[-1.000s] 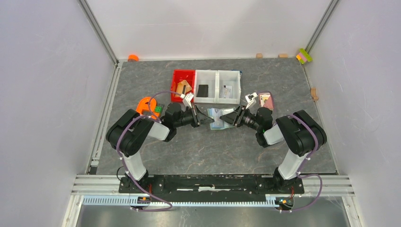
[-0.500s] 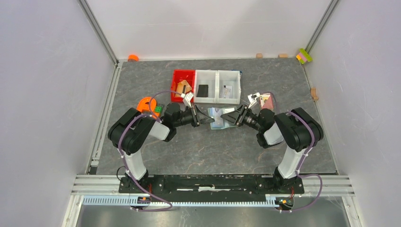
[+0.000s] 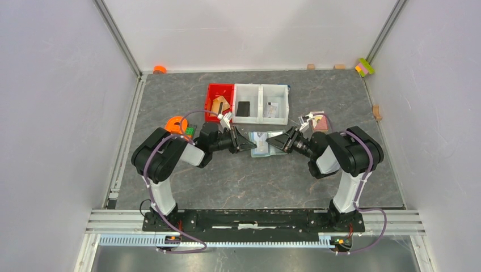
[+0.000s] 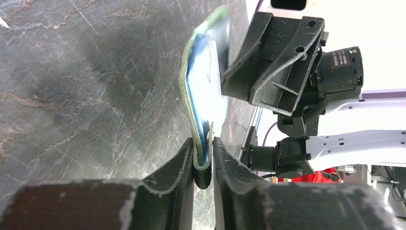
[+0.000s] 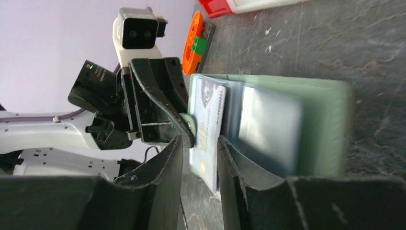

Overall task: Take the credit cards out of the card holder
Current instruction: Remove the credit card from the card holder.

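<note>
From above, the card holder (image 3: 261,150) was held up off the table (image 3: 238,181) between the left gripper (image 3: 252,145) and the right gripper (image 3: 271,140). The red bin (image 3: 209,102) held a tan item, and the white bins (image 3: 260,102) held a black item and a pale one.

In the left wrist view, the left jaws were clamped on the holder's edge.

In the right wrist view, the right jaws stood narrow either side of a pale credit card (image 5: 207,120) in its pocket. Whether they gripped it I cannot tell.

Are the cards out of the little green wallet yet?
Not yet. Done: the left gripper pinches the open card holder by its edge. In hand: the right gripper is at a pale card sticking out of it; whether it grips is unclear. Left: pulling that card and any others out.
</note>
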`<state>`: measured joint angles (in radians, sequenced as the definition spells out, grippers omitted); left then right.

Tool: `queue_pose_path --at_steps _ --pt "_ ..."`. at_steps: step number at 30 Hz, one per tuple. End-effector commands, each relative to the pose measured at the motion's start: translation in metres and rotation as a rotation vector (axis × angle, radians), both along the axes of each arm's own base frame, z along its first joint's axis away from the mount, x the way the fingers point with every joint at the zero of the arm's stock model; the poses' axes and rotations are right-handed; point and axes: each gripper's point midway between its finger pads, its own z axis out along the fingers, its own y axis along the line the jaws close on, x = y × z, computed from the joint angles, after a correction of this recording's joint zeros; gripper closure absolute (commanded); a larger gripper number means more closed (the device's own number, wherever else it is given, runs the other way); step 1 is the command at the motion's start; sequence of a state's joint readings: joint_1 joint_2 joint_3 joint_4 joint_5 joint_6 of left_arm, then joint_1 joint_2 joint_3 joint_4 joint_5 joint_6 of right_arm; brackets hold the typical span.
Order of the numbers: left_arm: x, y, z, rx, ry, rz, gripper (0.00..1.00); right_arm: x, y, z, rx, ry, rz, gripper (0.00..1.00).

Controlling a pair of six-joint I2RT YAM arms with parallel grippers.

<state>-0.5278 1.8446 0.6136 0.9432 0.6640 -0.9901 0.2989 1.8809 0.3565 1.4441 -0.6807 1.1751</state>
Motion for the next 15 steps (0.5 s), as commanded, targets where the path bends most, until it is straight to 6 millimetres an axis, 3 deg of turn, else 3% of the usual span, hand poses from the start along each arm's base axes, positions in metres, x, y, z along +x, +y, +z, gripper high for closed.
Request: queue_pose_path --at_steps 1,6,10,15 --pt "0.001 -0.011 0.005 -0.012 -0.047 -0.04 0.73 -0.021 0.019 0.051 0.114 -0.215 0.142 0.64" --pt "-0.003 -0.016 0.016 -0.079 -0.058 -0.069 0.73 -0.024 0.023 0.051 0.115 -0.218 0.159 0.64" --pt "-0.004 -0.017 0.02 -0.103 -0.063 -0.083 0.96 -0.024 0.024 0.051 0.117 -0.218 0.162 0.65" --pt "-0.008 -0.017 0.036 -0.165 -0.102 -0.092 0.98 -0.024 0.023 0.05 0.11 -0.221 0.158 0.61"
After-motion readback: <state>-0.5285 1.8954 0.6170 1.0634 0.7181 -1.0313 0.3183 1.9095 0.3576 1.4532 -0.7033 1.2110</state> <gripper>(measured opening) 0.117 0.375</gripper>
